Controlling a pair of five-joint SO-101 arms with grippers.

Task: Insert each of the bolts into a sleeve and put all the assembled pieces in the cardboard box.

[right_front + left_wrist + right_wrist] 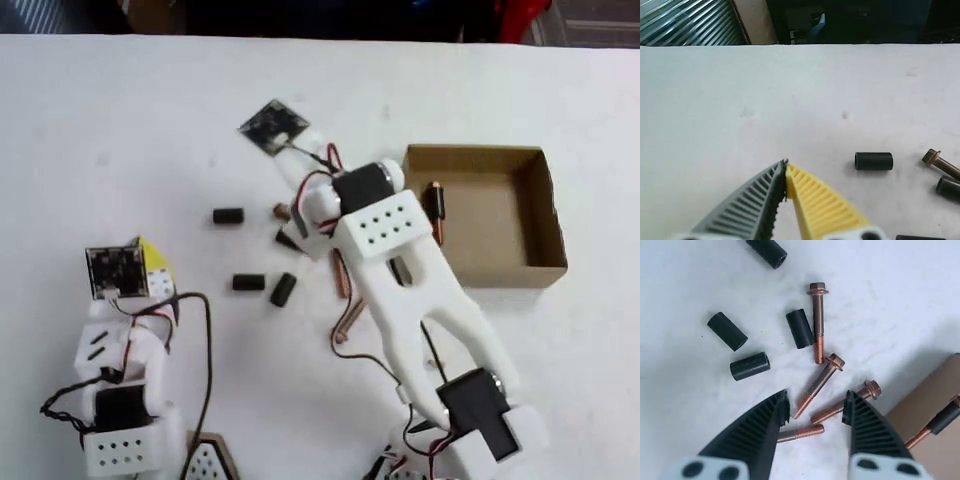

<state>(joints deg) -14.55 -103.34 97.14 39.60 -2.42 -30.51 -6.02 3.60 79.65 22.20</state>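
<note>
High view: a fixed camera well above the white worktop (150, 100) looks steeply down, with the far edge at 12 o'clock and the arm bases at 5 and 7 o'clock. Left wrist view: set low behind the left jaws, it faces across the worktop to the far edge. Right wrist view: it looks almost straight down past the right jaws, close over loose bolts (817, 315) and sleeves (727, 331). All three views share this cluster.

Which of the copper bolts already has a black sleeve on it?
The bolt lying inside the cardboard box: a black sleeve sits around its shank. The other bolts lie bare on the table.
</note>
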